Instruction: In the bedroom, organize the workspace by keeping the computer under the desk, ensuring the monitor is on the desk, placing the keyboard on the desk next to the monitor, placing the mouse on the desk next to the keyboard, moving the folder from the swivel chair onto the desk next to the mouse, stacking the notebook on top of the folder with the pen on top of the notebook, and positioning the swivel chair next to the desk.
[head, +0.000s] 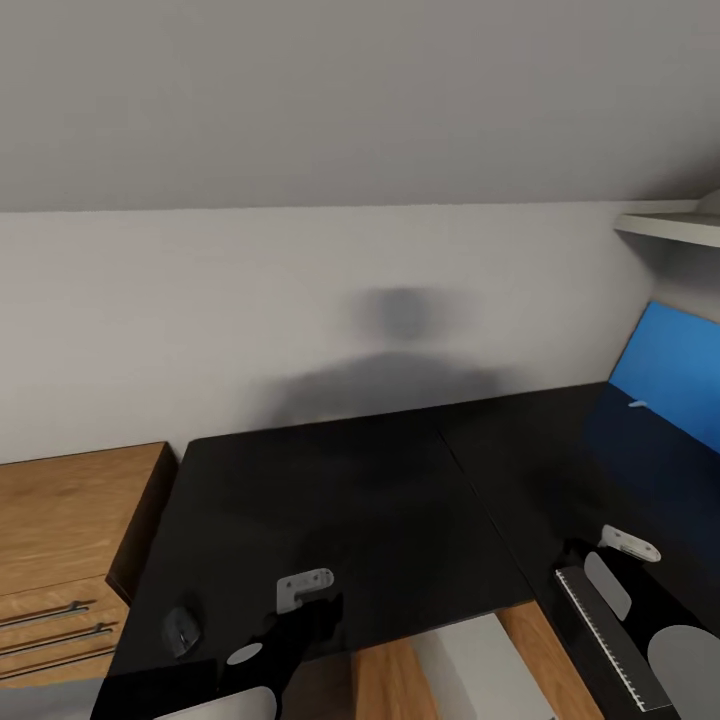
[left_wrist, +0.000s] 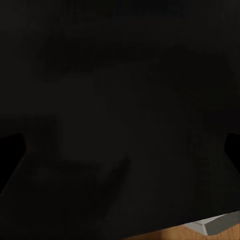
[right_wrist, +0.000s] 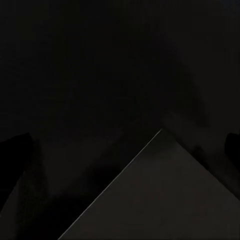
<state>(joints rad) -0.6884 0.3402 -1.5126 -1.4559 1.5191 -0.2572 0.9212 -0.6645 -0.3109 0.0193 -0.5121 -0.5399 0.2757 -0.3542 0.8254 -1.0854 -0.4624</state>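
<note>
Mouse: on desk near its front-left corner, just beside left gripper, which is nearer. Keyboard: front-right edge, long axis front-to-back, under right gripper. Grip of both: cannot tell.

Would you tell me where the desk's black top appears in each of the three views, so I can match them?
Head view: the desk top spans the middle, from the wood dresser to the blue back panel.
Left wrist view: it covers nearly the whole picture, its edge crossing the lower right corner.
Right wrist view: the dark surface beyond a flat dark corner, too dim to identify.
Shared landmark: the grey computer below the desk's edge, in the head and left wrist views.
</note>
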